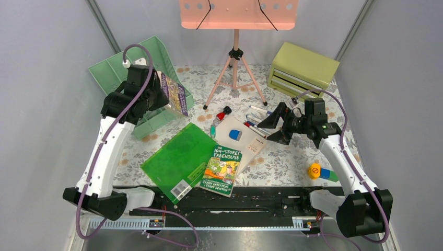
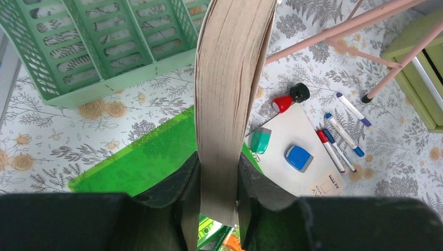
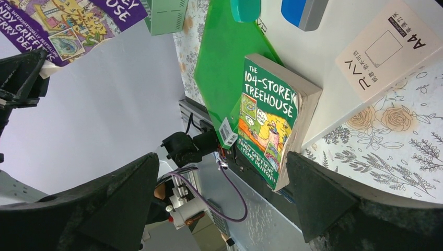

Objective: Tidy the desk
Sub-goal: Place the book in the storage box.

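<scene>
Purple-covered book [image 1: 175, 93] is pinched upright in my left gripper [image 2: 219, 172], its long axis pointing at the green rack [image 1: 112, 70] just beyond, upper left of frame. The left arm is nearer. My right gripper [image 1: 277, 124] gapes wide and empty over the pens [image 1: 255, 127]. The floral counter [image 1: 292, 162] lies under both.

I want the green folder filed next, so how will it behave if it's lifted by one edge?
Probably floppy: the green folder looks thin and sheet-like, so it would likely sag. It lies flat on the desk, so getting a finger under may be hard. The Treehouse book overlaps its edge and would likely get dragged along.
</scene>
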Controlling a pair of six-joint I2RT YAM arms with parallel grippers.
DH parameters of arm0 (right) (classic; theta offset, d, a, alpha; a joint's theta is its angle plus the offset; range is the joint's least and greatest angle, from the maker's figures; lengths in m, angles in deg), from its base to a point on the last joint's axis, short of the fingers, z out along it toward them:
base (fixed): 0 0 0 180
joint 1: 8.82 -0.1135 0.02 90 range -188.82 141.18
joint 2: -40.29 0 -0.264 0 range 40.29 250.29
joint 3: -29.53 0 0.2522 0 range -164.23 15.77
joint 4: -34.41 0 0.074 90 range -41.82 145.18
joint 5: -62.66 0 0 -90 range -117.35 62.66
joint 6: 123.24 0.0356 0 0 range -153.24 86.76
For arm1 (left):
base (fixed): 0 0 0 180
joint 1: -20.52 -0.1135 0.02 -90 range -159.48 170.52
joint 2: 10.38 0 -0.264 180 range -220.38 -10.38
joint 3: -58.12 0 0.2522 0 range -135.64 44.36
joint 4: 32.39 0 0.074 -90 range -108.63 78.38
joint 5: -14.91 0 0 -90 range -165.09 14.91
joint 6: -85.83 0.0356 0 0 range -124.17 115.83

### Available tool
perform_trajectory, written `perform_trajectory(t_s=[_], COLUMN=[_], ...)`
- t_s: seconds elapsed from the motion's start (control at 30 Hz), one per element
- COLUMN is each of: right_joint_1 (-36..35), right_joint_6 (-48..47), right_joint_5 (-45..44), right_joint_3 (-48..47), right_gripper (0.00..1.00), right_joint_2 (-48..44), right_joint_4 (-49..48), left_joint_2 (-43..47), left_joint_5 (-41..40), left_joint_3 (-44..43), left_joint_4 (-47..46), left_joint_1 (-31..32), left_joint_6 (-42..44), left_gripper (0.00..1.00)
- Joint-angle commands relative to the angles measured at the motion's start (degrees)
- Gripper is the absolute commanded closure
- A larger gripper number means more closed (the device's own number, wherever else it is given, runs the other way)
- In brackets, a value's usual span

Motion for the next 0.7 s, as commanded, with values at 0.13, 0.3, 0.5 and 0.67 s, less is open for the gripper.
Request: perform_trajectory(t_s=[0.13, 0.3, 0.5, 0.67], right_joint_1=[-0.3, -0.3, -0.3, -0.3], right_joint_6=[0.2, 0.3, 0.5, 0.4], right_joint_5=[0.0, 0.0, -0.1, -0.2], right_joint_3=[1.3, 2.1, 2.8, 4.0], right_gripper=[0.01, 0.01, 0.0, 0.0], right_joint_2=[-1.8, -2.2, -2.7, -3.1], right_joint_4=[0.0, 0.0, 0.0, 0.0], left_joint_2=[-3.0, -5.4, -8.6, -9.8], left_joint_5=[6.9, 9.2, 11.1, 12.2], left_joint_3=[-5.6, -8.1, -11.5, -12.0], left_joint_4=[-5.9, -5.4, -2.2, -0.9], left_joint_1=[-6.2, -11.3, -19.0, -24.1], left_joint_6=[1.9, 2.5, 0.4, -1.2], left_gripper=[1.0, 1.0, 1.0, 1.0])
